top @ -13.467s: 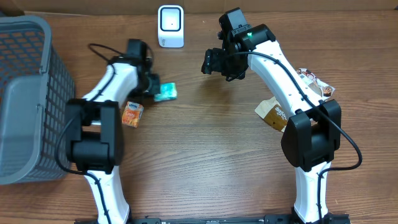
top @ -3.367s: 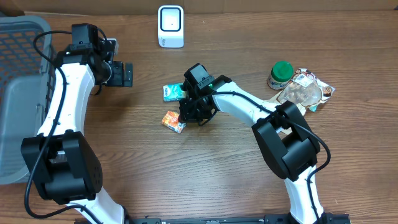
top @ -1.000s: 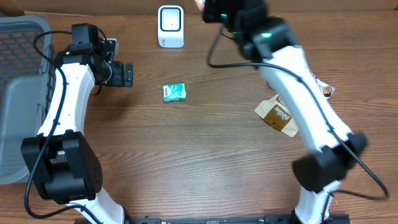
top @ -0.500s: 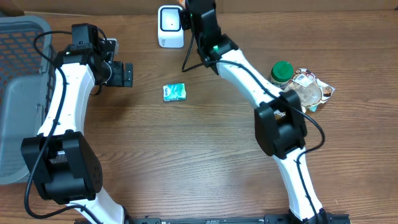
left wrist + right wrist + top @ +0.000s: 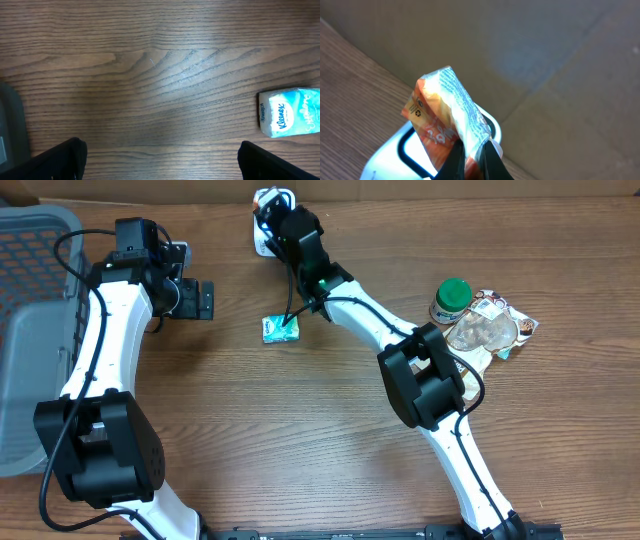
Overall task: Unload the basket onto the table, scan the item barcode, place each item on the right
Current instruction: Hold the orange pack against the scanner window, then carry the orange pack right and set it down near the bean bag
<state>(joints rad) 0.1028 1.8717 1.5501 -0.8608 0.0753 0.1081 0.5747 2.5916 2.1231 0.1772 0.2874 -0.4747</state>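
The right gripper [image 5: 472, 156] pinched a small orange packet [image 5: 442, 117] (crinkled, white fine print along its sealed edge) right by the white scanner [image 5: 382, 162]; the left gripper [image 5: 160, 167] hung wide open.

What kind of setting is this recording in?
Probably a mock shop checkout on a wooden tabletop: a white barcode scanner, a grey shopping basket, and small goods like the tissue pack and orange packet.
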